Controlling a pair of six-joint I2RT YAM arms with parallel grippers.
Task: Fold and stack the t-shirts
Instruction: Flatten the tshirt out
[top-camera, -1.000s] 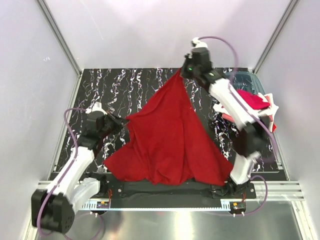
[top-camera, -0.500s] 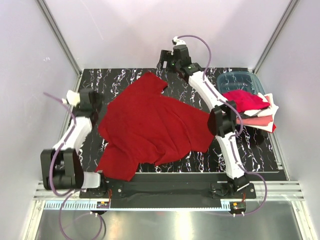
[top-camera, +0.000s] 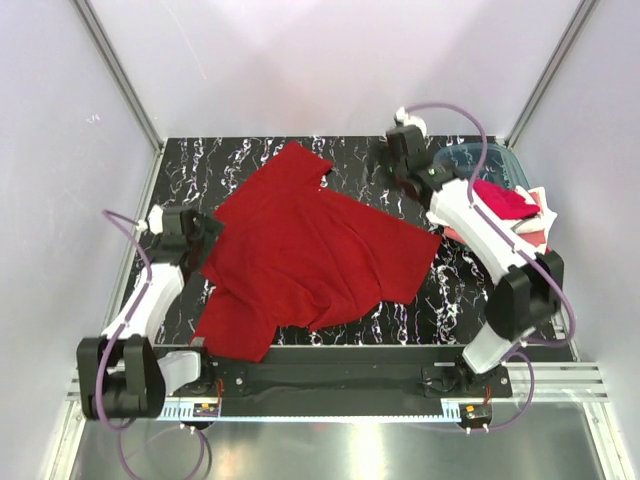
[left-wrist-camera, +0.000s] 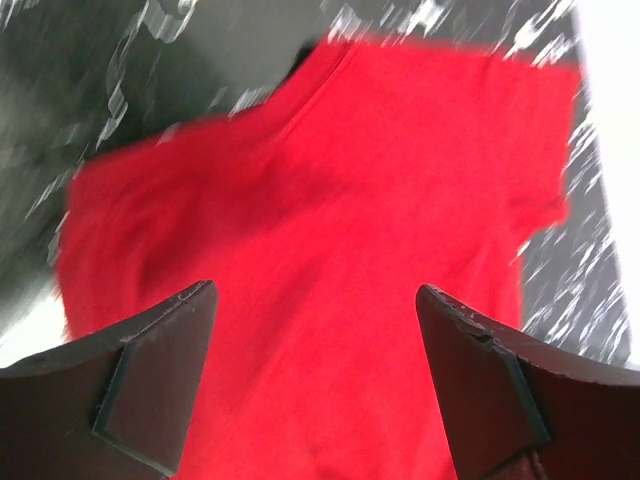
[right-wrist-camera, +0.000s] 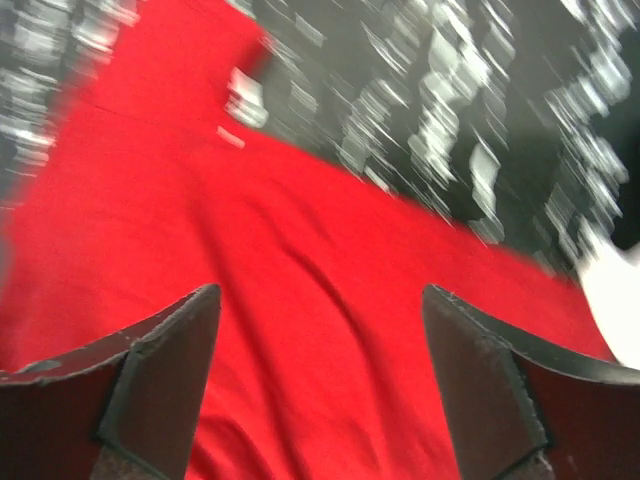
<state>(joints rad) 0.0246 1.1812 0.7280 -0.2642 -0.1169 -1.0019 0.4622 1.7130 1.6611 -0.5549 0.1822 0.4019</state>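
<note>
A large deep red t-shirt (top-camera: 310, 250) lies spread, a bit rumpled, across the black marbled table (top-camera: 240, 165), with its collar toward the left side. My left gripper (top-camera: 203, 238) hovers at the shirt's left edge, open, with nothing between its fingers. In the left wrist view the left gripper (left-wrist-camera: 315, 292) has only red cloth (left-wrist-camera: 330, 180) below it. My right gripper (top-camera: 404, 160) is at the far right, beyond the shirt's upper edge, also open and empty. The right wrist view shows the right gripper (right-wrist-camera: 321, 290) above the shirt (right-wrist-camera: 300, 300). More t-shirts (top-camera: 505, 205), red, pink and white, lie heaped at the right.
A teal translucent bin (top-camera: 480, 158) stands at the far right corner behind the heap. White walls and metal frame posts close in the table on three sides. The arm bases sit on a rail (top-camera: 340, 380) along the near edge.
Both grippers opened and let go of the red t-shirt, which dropped from its lifted peak to lie spread on the table. The right arm swung back right; the left shifted too.
</note>
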